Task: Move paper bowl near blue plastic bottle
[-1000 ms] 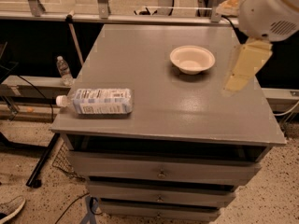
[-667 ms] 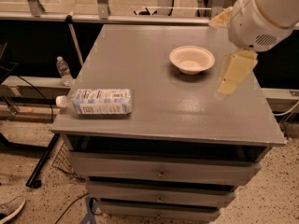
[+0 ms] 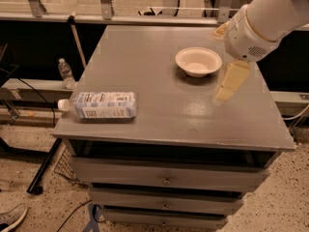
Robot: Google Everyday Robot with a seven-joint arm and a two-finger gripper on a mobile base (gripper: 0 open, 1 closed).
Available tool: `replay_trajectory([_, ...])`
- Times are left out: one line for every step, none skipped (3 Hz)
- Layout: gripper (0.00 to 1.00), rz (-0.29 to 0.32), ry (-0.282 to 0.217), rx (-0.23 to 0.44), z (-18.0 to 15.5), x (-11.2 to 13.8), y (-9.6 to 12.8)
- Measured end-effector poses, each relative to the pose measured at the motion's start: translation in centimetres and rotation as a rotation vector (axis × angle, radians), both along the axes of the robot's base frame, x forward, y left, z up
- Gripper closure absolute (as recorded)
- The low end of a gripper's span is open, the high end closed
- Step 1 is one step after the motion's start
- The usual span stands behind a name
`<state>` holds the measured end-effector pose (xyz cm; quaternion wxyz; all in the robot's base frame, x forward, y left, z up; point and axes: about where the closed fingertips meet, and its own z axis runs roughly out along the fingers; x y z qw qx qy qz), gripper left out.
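Grey desk (image 3: pixel 164 115) with drawers on speckled floor. The paper bowl (image 3: pixel 198 61) sits upright at its back right, well apart from the blue plastic bottle (image 3: pixel 104 105) lying at the front left edge. The gripper (image 3: pixel 224 94) hangs just right of the bowl, not touching it; it is open.

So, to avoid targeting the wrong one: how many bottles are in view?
2. The blue plastic bottle lies at the table's front-left corner; a small water bottle stands beyond the table's left edge. None looks hidden. The gripper hovers right of the paper bowl.
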<state>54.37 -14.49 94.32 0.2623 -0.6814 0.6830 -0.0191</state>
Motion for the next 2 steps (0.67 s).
replay_trajectory([0.00, 0.003, 0.009, -0.059, -2.6, 3.2, -1.3])
replay_trajectory([0.00, 0.003, 0.026, -0.106, -5.5, 7.2, -2.7])
